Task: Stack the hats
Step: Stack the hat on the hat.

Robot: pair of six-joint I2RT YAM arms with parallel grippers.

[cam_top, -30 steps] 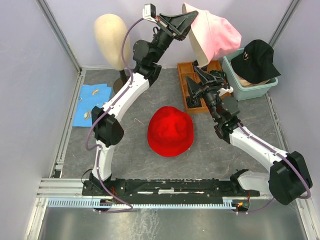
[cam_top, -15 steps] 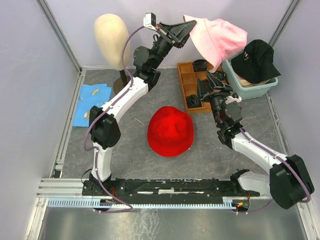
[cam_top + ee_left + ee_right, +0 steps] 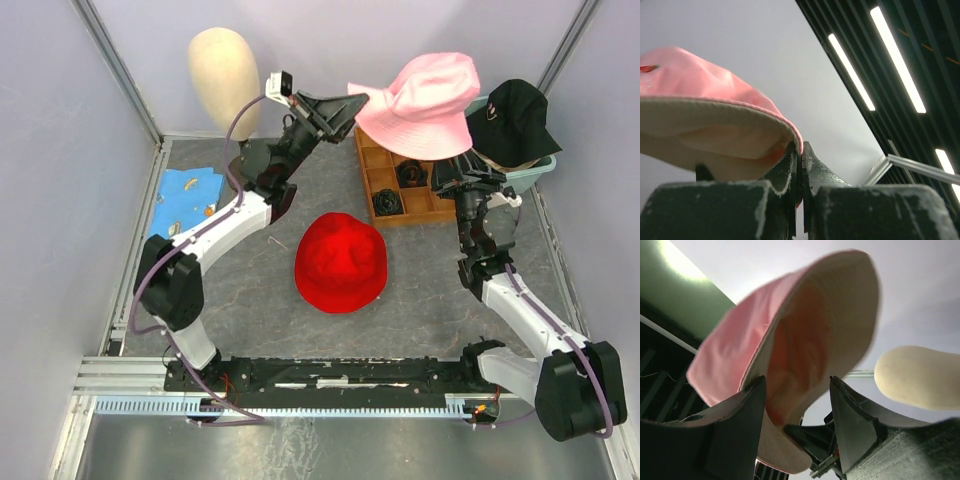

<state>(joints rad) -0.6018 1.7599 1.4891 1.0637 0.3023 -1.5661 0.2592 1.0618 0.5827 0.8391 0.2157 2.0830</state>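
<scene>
My left gripper is shut on the brim edge of the pink bucket hat, which hangs level in the air over the back right of the table. In the left wrist view the fingers pinch the pink rim of the hat. My right gripper stands open just below the hat, pointing nearly level toward the back. In its wrist view the hat's pale inside fills the space above the spread fingers. A red hat lies crown up mid-table. A black cap rests on the teal tub.
A cream mannequin head stands at the back left, also in the right wrist view. A wooden compartment tray with dark small parts sits under the pink hat. A blue cloth lies at the left wall.
The left arm has lowered and swung the pink hat from hanging upright to level, crown up. The right arm has moved right, from over the tray toward the tub.
</scene>
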